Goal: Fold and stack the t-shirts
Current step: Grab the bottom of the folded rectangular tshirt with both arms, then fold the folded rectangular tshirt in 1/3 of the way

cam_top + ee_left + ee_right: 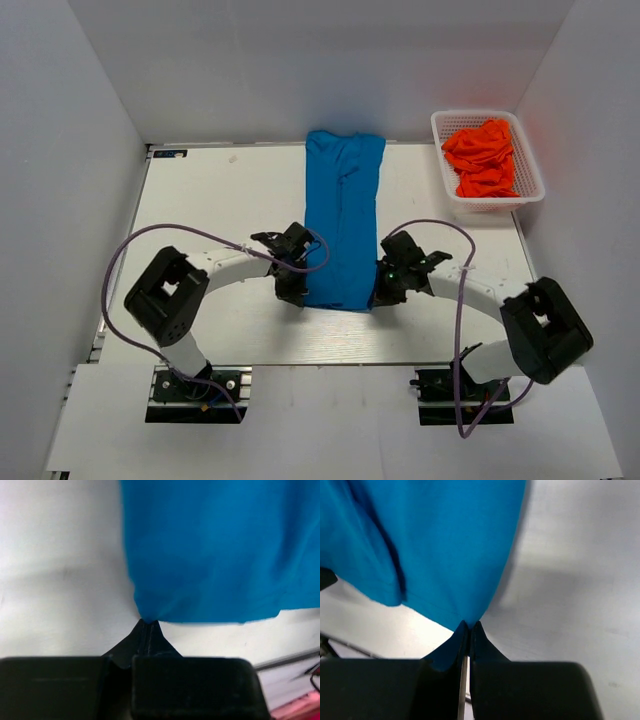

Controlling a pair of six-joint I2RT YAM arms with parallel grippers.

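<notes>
Count: 1 blue t-shirt point(343, 215). The orange-red t-shirts point(482, 157) are a bunched heap, so their number can't be resolved, at least 1. 1 white mesh basket point(497, 203). 2 arms: left arm point(225, 265), right arm point(475, 290). 2 tools, one per arm: left tool point(296, 290), right tool point(385, 292). 1 worktop point(220, 200).

Left wrist view: blue t-shirt point(220, 550) cropped at top and right edges, hem blurred. Right wrist view: cropped top and left. Overhead: orange-red t-shirts point(482, 157) heaped in basket point(497, 203), count indeterminable among overlapping folds.
</notes>
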